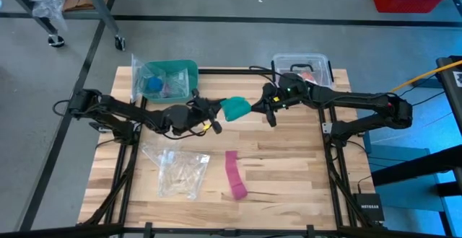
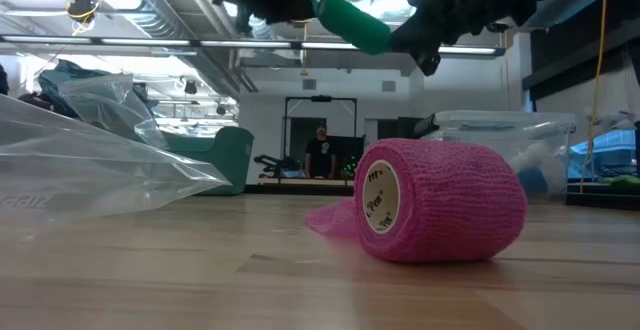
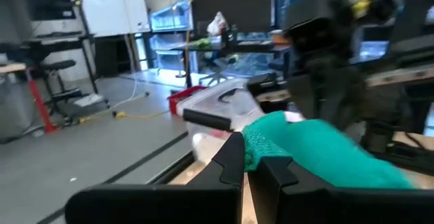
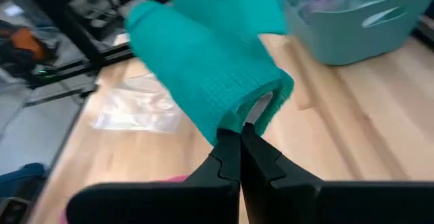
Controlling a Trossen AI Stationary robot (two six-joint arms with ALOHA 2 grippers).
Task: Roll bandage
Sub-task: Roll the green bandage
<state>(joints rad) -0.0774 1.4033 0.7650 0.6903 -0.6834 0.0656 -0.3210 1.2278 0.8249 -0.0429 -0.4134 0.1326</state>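
The bandage (image 1: 234, 109) hangs above the table, pinched between left hand (image 1: 214, 112) and right hand (image 1: 258, 108).

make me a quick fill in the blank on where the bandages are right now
1. The teal bandage is held above the table between ____ grippers.
2. The left gripper is ____ on the bandage's edge.
3. The pink roll lies on the ____.

Missing words: two; shut; table

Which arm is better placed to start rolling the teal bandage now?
Probably the right: the right gripper pinches the bandage at its curled end; the left gripper clamps the opposite edge, anchoring it.
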